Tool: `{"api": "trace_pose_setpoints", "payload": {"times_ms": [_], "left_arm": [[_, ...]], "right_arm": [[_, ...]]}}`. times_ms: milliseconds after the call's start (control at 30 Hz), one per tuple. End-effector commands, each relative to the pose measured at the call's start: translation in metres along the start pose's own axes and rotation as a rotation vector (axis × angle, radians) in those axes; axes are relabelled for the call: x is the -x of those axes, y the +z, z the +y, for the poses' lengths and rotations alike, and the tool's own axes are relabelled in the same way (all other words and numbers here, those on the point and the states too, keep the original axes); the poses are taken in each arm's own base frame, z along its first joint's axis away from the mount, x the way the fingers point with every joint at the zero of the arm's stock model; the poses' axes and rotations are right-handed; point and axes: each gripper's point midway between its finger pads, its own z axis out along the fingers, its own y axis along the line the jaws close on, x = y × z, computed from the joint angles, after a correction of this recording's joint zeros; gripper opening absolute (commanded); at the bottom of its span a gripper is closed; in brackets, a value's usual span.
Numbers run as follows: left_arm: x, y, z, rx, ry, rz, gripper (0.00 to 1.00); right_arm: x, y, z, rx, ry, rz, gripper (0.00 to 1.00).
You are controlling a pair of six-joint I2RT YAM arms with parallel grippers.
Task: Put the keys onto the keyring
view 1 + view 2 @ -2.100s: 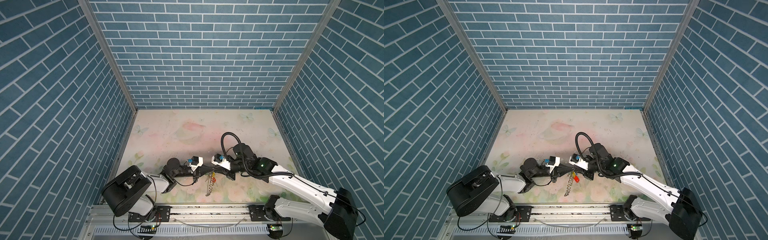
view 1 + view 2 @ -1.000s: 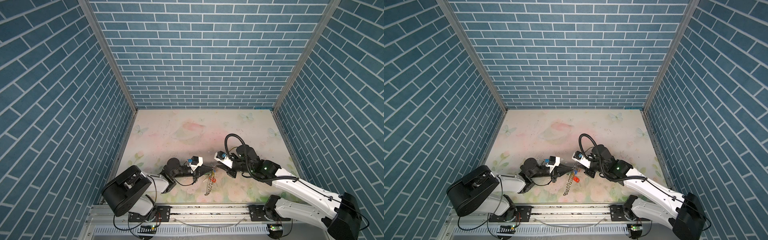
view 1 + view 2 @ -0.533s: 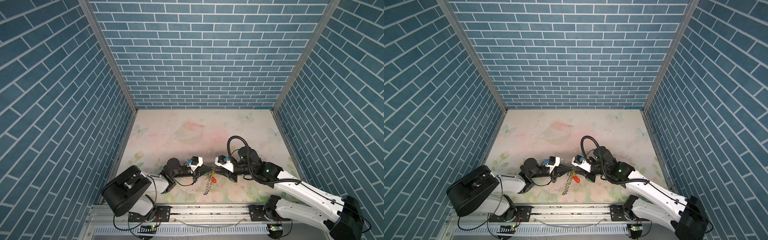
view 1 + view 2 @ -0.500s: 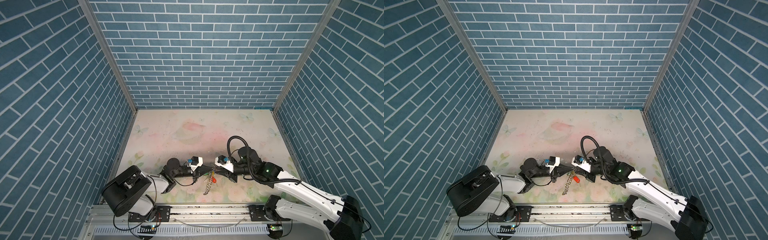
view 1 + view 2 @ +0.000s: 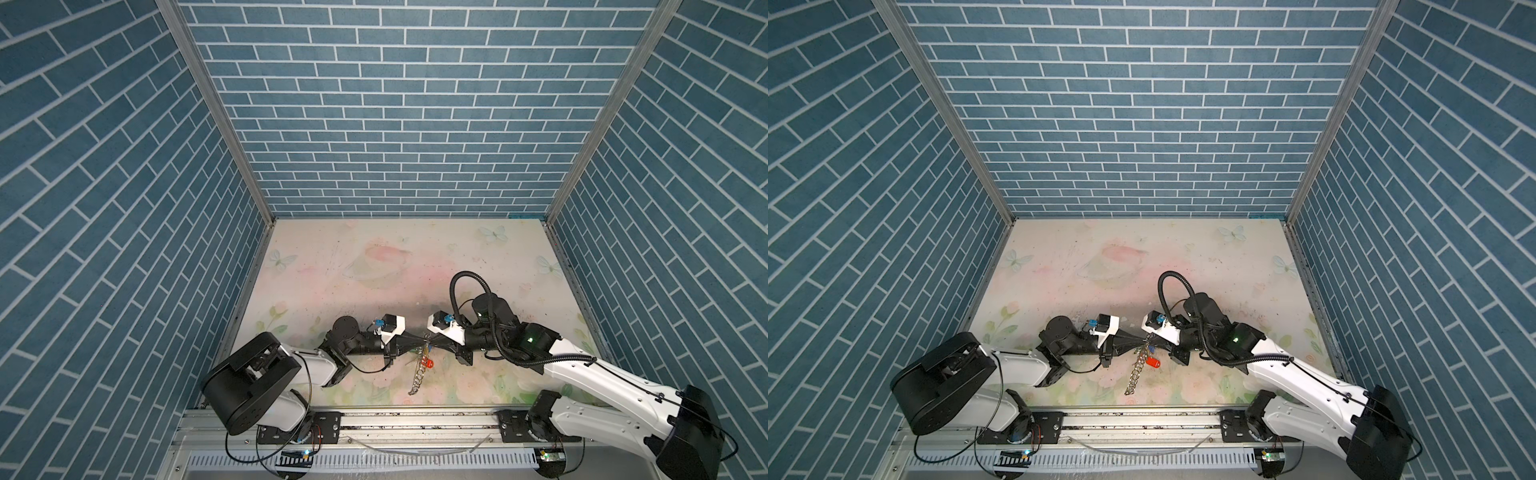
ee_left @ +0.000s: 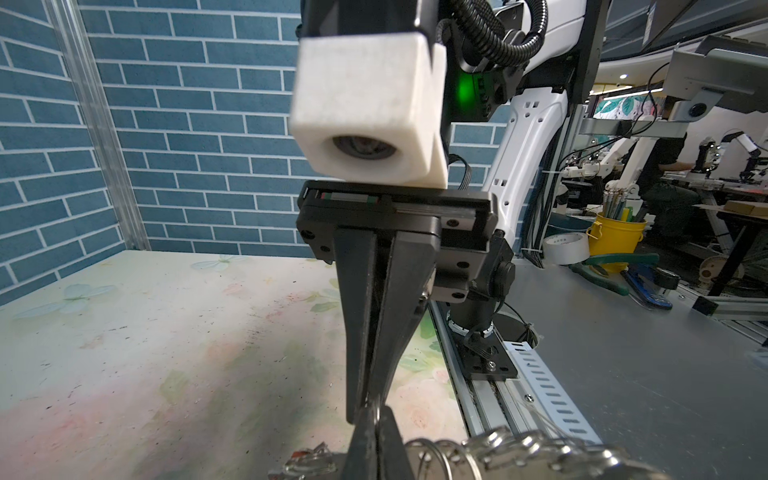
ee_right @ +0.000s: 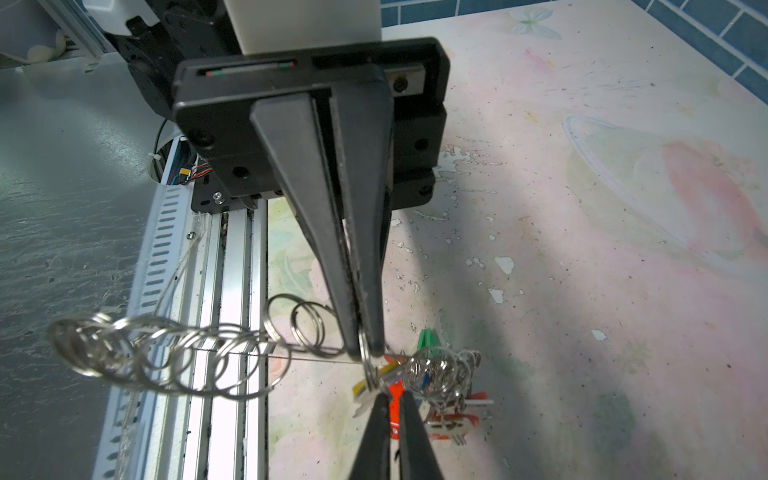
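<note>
Right wrist view has the left gripper (image 7: 365, 351) pressed together on one silver ring of the keyring (image 7: 174, 357), likely holding it clear of the table (image 7: 582, 291) so the rest dangles free. Just beside, the right gripper (image 7: 391, 399) is closed at the keys (image 7: 388, 369) with the yellow tag, apparently steadying them for threading; whether it truly grips them I cannot tell.

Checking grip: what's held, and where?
Left gripper pinches a silver wire ring at its rim; right gripper, shut opposite, seemingly pinches the same ring.
</note>
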Motion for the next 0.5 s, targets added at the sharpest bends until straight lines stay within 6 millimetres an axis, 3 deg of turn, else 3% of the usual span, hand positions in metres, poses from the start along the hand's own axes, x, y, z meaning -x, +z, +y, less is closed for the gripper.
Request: {"api": "trace_pose_setpoints", "payload": {"times_ms": [0, 167, 467], "left_arm": [[0.0188, 0.0021, -0.0045, -0.041, 0.051, -0.049, 0.00], [0.0199, 0.0026, -0.0045, -0.044, 0.052, -0.051, 0.00], [0.0215, 0.0043, -0.0085, -0.074, 0.045, -0.052, 0.00]], "right_arm": [[0.0079, 0.0016, 0.0076, 0.049, -0.003, -0.034, 0.03], [0.0077, 0.0051, 0.0124, 0.089, 0.003, -0.036, 0.02], [0.0035, 0.0085, 0.0040, 0.050, 0.007, -0.014, 0.00]]}}
